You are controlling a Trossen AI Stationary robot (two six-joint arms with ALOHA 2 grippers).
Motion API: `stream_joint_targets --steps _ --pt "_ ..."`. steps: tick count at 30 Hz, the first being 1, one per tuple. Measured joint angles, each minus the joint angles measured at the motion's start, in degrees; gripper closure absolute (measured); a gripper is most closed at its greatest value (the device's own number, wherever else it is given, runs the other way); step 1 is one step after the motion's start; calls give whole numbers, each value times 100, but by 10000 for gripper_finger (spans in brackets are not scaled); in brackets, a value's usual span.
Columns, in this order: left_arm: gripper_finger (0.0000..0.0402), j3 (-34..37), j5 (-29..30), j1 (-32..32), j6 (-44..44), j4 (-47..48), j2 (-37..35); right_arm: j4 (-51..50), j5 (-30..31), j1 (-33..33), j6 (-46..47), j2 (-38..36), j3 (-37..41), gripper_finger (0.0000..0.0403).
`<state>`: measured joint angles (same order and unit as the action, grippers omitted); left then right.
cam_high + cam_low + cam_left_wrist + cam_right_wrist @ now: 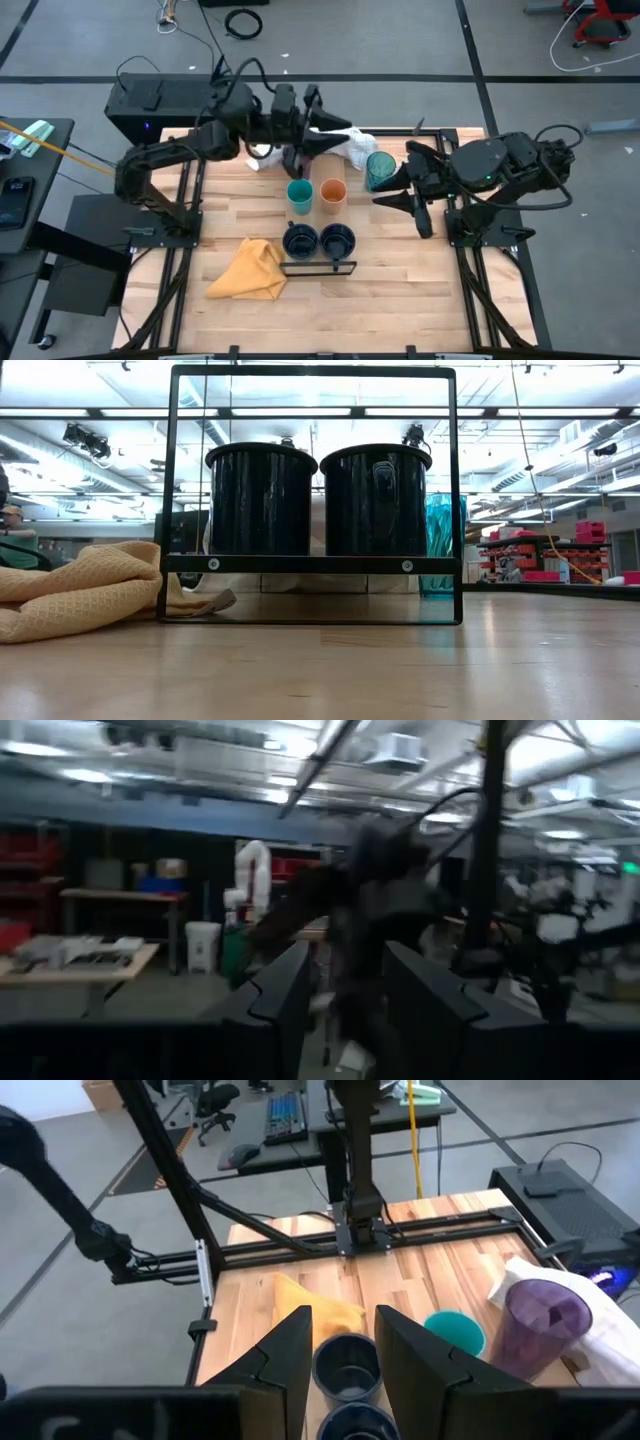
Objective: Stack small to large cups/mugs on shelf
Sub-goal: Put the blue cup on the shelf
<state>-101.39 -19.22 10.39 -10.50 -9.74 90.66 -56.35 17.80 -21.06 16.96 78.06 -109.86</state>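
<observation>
Navy mugs (317,240) sit paired at six o'clock | left gripper (300,150) fingers parted high above the table | right gripper (400,185) parted, empty | no legible writing

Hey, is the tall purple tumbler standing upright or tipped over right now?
Upright. In the right wrist view the purple tumbler stands on the tabletop with its open mouth facing up, beside the teal cup.

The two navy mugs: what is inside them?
In the right wrist view, the farther navy mug looks empty, its dark bottom showing. The nearer navy mug is cut off by the picture's edge, so its inside cannot be fully checked.
</observation>
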Motion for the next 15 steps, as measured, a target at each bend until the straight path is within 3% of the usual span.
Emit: stream_joint_targets --steps 10,15 --pt "264 3646 632 522 -673 -1854 -1790 -311 556 -315 296 -309 0 284" --pt "265 5095 824 504 -835 -2019 -2608 -322 635 -280 302 -340 0 284"
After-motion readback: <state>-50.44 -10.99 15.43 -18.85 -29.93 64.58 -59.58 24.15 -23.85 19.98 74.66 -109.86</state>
